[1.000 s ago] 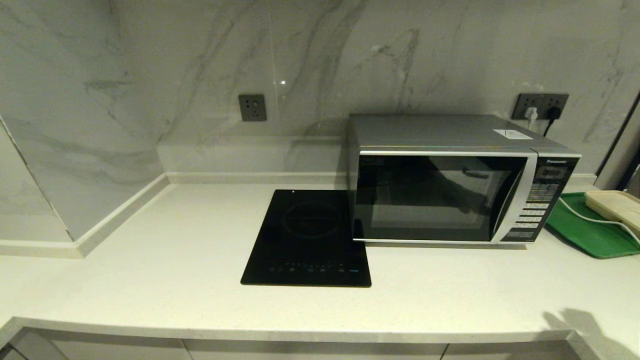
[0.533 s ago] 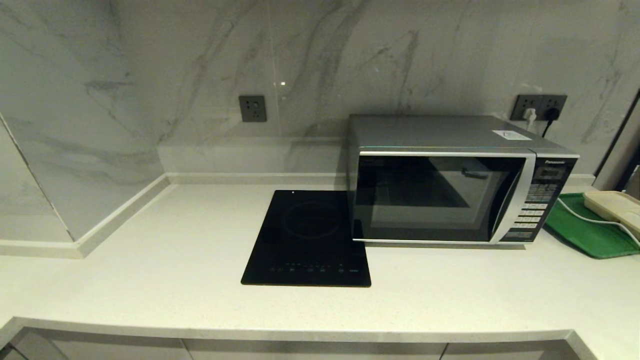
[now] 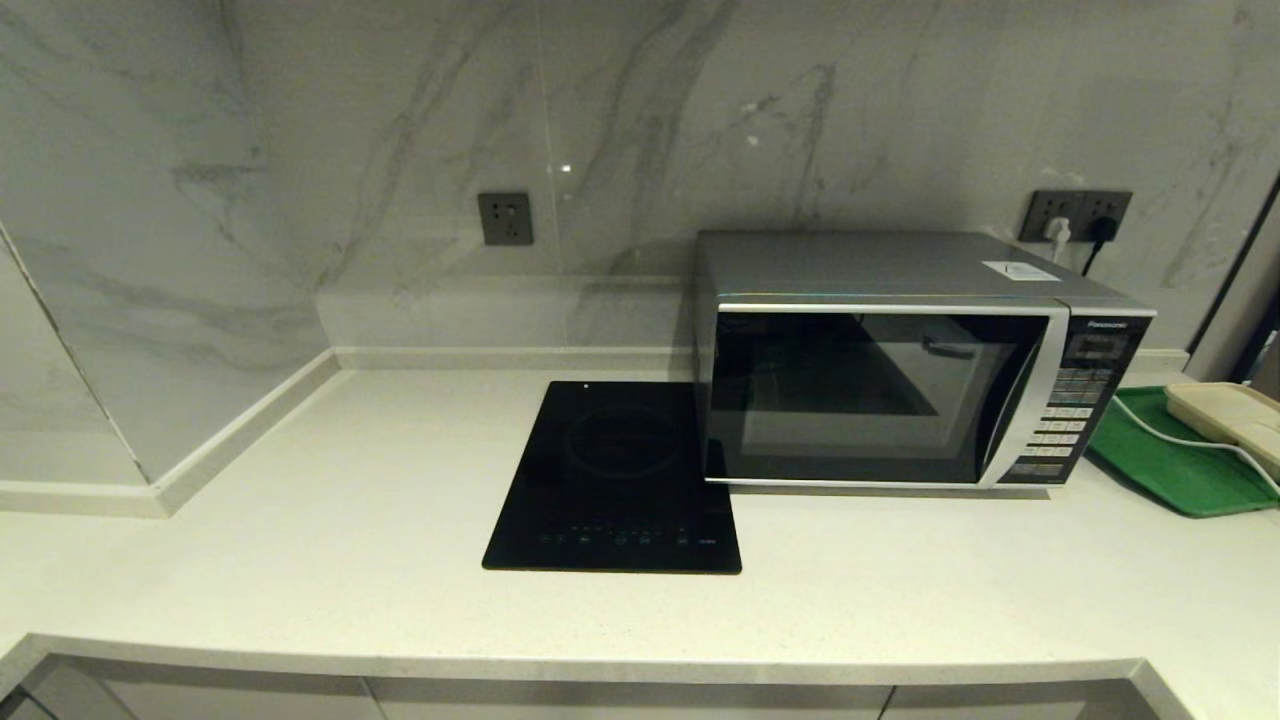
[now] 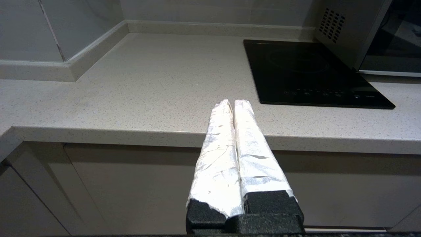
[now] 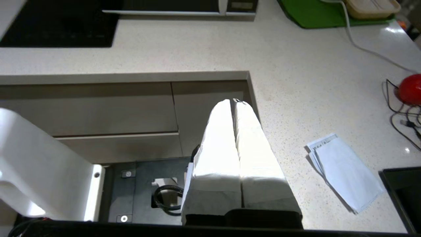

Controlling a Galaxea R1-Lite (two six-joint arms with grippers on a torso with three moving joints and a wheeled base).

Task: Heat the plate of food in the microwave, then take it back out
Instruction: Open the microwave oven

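The silver microwave (image 3: 900,360) stands at the back right of the counter with its dark glass door closed; its side vents (image 4: 332,23) show in the left wrist view. The plate of food is out of view in every picture. My left gripper (image 4: 233,102) hangs in front of the counter's front edge, shut and empty. My right gripper (image 5: 232,101) is high beside the counter's corner, above the robot's base, shut with nothing in it. Neither gripper shows in the head view.
A flat black induction hob (image 3: 615,480) lies left of the microwave. A green tray (image 3: 1170,460) with a beige box (image 3: 1225,415) and a white cable sits to its right. On the side counter lie folded paper (image 5: 345,171), black cables and a red object (image 5: 411,89).
A shadow at the counter's lower right edge has gone from the head view. The head view has shifted slightly.
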